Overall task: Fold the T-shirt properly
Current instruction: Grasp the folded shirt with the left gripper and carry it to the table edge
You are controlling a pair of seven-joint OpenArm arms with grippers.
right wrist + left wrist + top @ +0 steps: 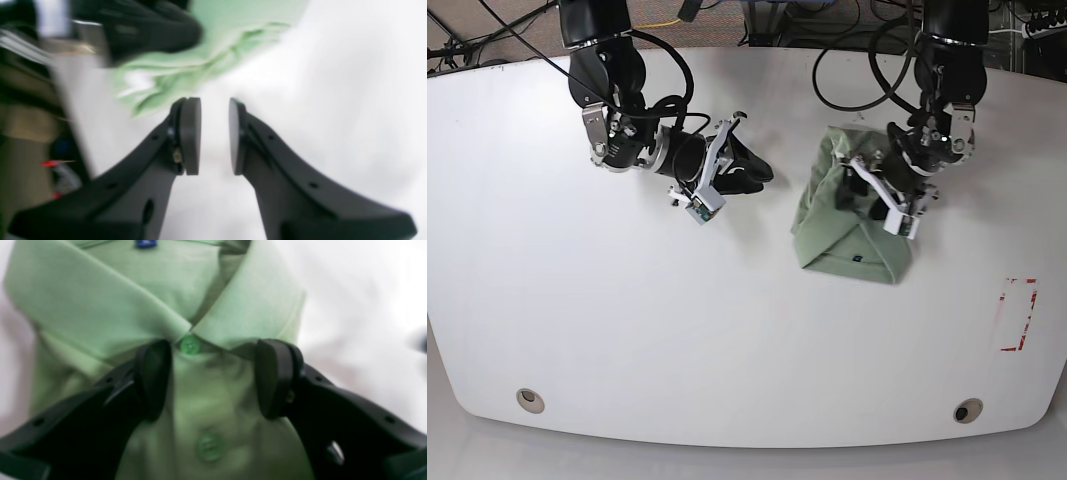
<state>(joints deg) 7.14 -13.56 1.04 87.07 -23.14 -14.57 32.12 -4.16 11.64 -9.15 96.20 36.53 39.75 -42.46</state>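
Observation:
The pale green shirt [842, 240] is held up off the table, folded into a compact bundle, right of the table's middle. In the left wrist view the shirt [110, 306] shows a collar, a green button [190, 344] and a blue label [145, 243]. My left gripper [213, 376] is part open around the thick bundle, its fingers [153, 380] gripping it at the button placket just below the collar; in the base view the left gripper [863, 188] is over the bundle's upper part. My right gripper [215, 136] is narrowly open and empty over bare table, with the shirt [206, 60] beyond it. In the base view the right gripper [749, 172] is left of the shirt, apart from it.
The white table [627, 320] has a red outlined rectangle [1017, 315] near its right edge and two round holes [528, 399] along the front. Cables [857, 60] trail at the back. The right wrist view's left side is dark blurred clutter [26, 100].

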